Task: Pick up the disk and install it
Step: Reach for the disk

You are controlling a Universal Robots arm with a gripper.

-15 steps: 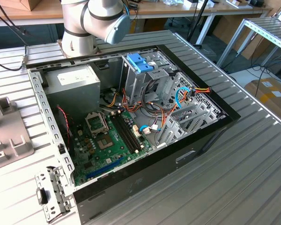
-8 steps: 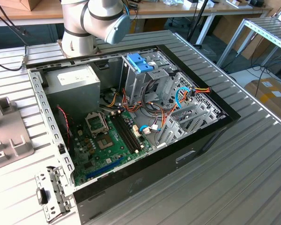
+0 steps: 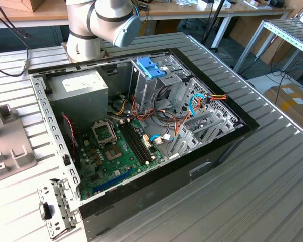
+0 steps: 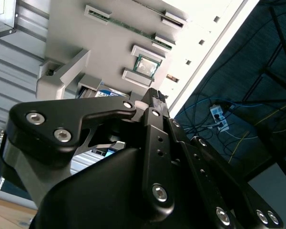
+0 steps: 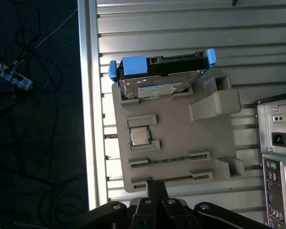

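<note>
The disk [image 5: 159, 81] lies at the far end of a grey holder tray [image 5: 181, 143] on the ribbed metal table. It is a grey metal drive with a white-and-blue label, framed by a light-blue carrier rail. In the first wrist view my gripper [image 5: 155, 185] hovers over the tray's near end, well short of the disk, shut with nothing between its fingers. In the second wrist view my gripper [image 4: 155, 94] covers most of the disk [image 4: 104, 90], of which a strip of label shows. Part of the tray [image 3: 10, 151] sits at the exterior view's left edge.
An open computer case [image 3: 141, 201] lies on the table, with a motherboard [image 3: 116, 151], a grey power-supply box [image 3: 78, 88] and a drive cage topped by a blue latch [image 3: 150, 67]. The tray also holds a processor chip [image 5: 139, 136]. The table edge [image 5: 88, 95] runs close beside the tray.
</note>
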